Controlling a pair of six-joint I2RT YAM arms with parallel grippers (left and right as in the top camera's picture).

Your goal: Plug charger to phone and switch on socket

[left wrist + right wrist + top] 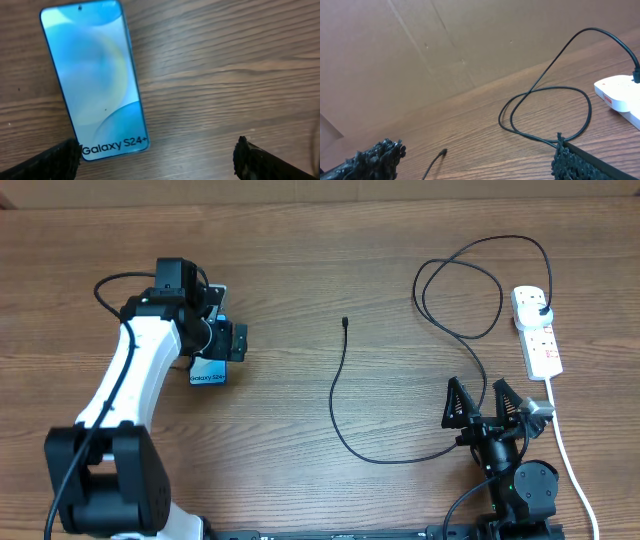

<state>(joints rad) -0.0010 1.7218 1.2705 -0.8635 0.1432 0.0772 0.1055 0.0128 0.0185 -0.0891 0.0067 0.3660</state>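
Standing here, I'd say the job has barely begun. Furthest left, the left tool (157, 150) hangs over the phone (95, 75) with its jaws spread wide and nothing between them. One finger shows at the corner by the Galaxy lettering, though I cannot tell whether it touches. The phone lies flat on the counter (300, 260), screen lit, and no cable reaches it.

Well to the right of the phone, the plug tip (344, 322) lies loose on the wood. From there the charger (340, 410) curves away from the phone, swings further right and loops.

Further right again, the right tool (476, 384) is also released and empty. The cable passes close by its fingers but is not gripped.

Furthest from the phone is the socket (540, 345), with the adapter (540, 310) seemingly seated in its far outlet. Its switches are too small for me to tell their state.

So only the adapter end looks done. The tip has yet to be picked up, carried to the phone and pushed in. After that, the switch remains.
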